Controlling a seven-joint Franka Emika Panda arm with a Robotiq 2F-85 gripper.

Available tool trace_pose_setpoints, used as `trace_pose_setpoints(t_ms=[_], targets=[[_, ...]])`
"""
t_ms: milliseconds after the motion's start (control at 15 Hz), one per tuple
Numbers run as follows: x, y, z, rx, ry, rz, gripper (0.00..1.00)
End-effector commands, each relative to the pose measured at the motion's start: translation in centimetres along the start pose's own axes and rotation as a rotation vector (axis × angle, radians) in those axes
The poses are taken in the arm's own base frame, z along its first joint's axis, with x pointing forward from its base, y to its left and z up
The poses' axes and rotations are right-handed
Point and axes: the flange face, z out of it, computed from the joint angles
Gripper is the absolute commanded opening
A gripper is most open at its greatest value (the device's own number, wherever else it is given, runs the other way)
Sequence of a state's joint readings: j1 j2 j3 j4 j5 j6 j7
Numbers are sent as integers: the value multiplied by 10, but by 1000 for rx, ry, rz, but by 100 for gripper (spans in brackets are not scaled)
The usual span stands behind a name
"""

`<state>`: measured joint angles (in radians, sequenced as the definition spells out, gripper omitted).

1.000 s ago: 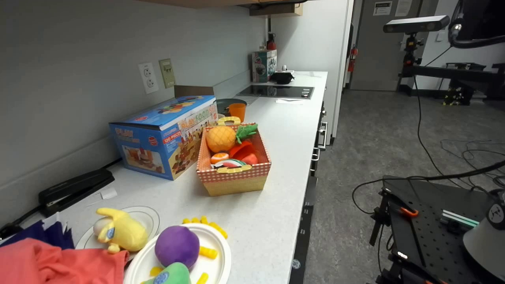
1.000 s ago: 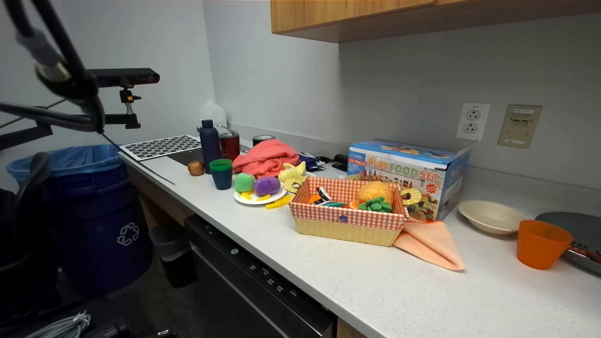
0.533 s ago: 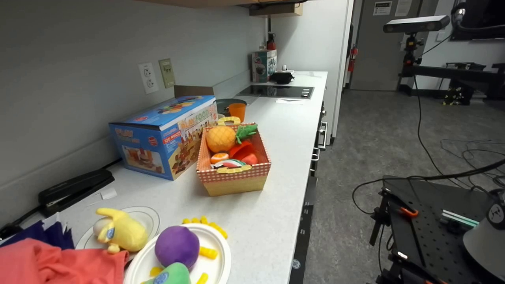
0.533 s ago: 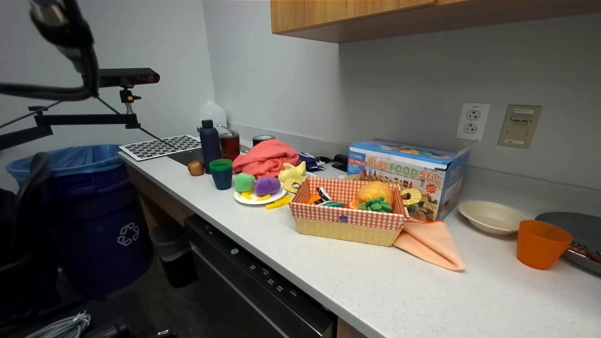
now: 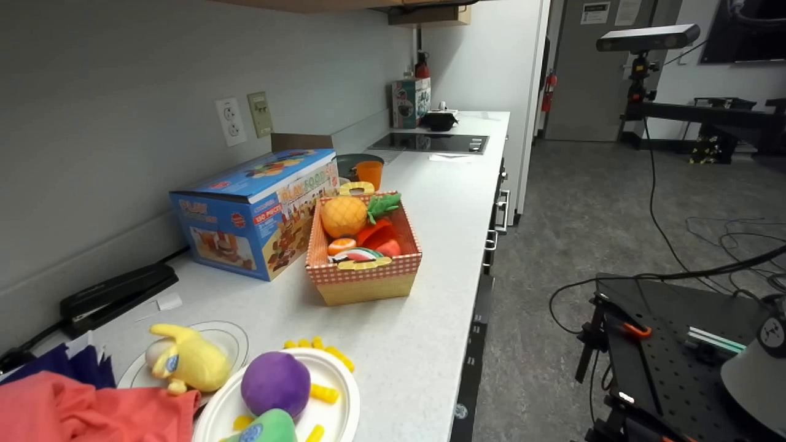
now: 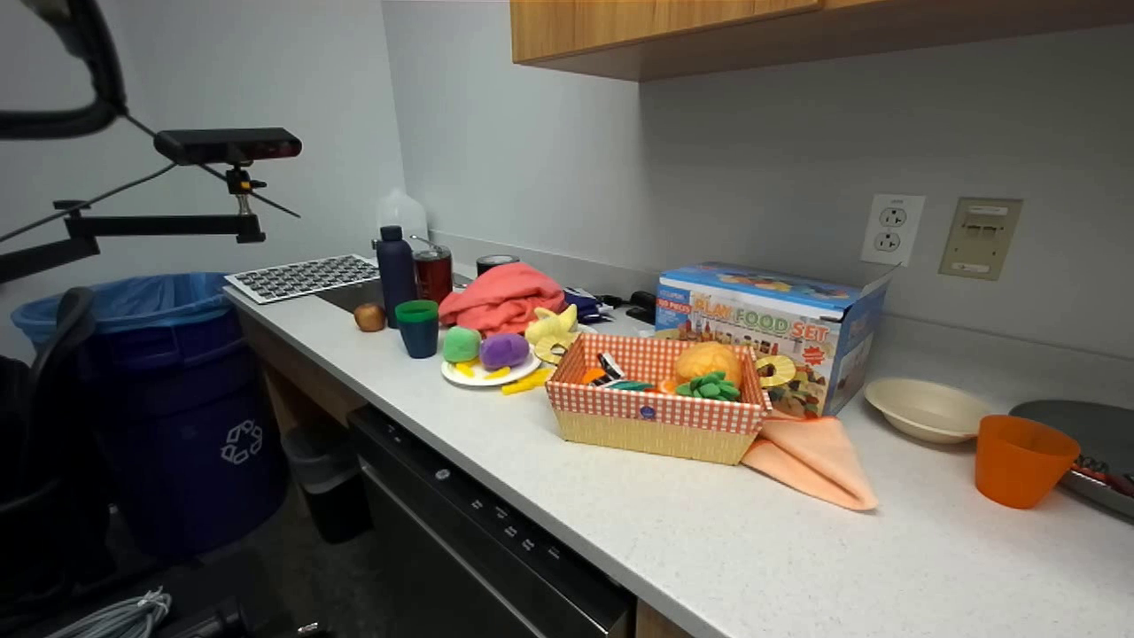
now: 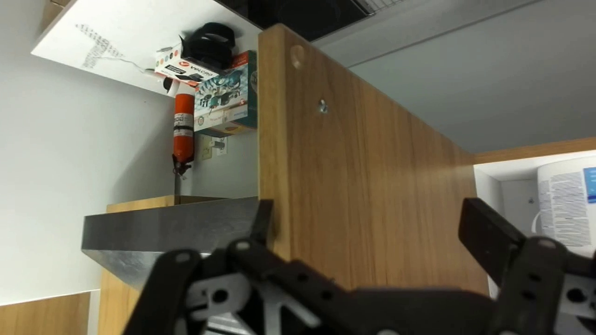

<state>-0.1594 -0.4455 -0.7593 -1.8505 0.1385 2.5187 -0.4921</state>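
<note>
Black cable [image 6: 53,124] has risen in both exterior views; your gripper [image 7: 372,225] spread, two fingers [image 7: 486,232] overlapping opposite edges of one wooden panel [image 7: 372,177] in wrist view, contact unclear; two boxes [image 7: 223,100], one extinguisher [image 7: 184,121] near counter's [image 7: 139,23] back edge.

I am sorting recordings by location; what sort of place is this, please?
Probably an office or laboratory kitchenette, judging by the flat black glass cooktop in the long white speckled countertop and the large dark-blue plastic recycling bin.
</note>
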Motion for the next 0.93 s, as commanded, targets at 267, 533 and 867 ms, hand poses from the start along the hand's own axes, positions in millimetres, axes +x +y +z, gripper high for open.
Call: trace_pose_setpoints(t_ms=[267,533,867], targets=[[-3,-27,-11,190,-20,-43,100],[-7,-41,-6,249,-41,-53,100],[-11,-50,-1,294,-39,-67,100]])
